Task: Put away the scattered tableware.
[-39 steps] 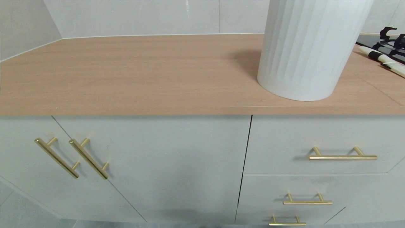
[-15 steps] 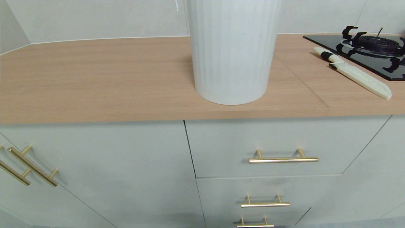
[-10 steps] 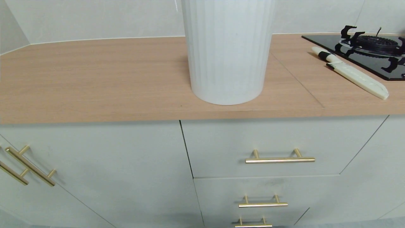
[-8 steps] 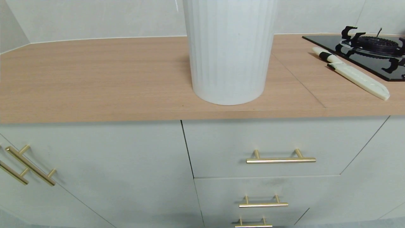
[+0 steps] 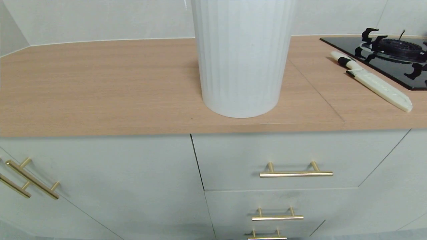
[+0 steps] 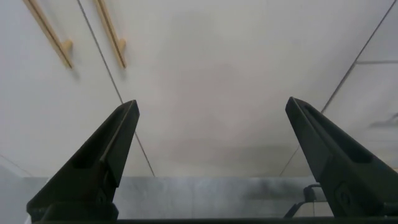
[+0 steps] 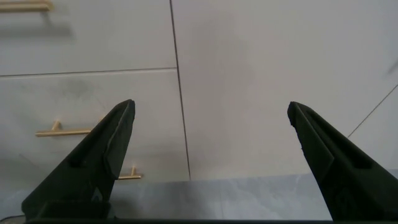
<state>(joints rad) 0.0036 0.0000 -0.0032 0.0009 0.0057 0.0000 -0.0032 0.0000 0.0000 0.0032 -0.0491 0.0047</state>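
Observation:
A tall white ribbed container (image 5: 242, 56) stands on the wooden counter (image 5: 100, 86) near its front edge. A cream knife with a black band on its handle (image 5: 372, 81) lies on the counter at the right, beside the stove. My left gripper (image 6: 211, 109) is open, low down in front of pale cabinet doors with gold handles (image 6: 112, 31). My right gripper (image 7: 208, 112) is open too, facing the drawer fronts (image 7: 87, 106), with nothing between its fingers.
A black glass stove with burner grates (image 5: 393, 50) sits at the counter's far right. Below the counter are cabinet doors with angled gold handles (image 5: 31, 178) on the left and a stack of drawers with gold bar handles (image 5: 296, 172) on the right. Tiled wall runs behind.
The head camera has swung right then tipped slightly: the container moved from right to centre of the picture, and the knife came fully into view and more of the stove shows.

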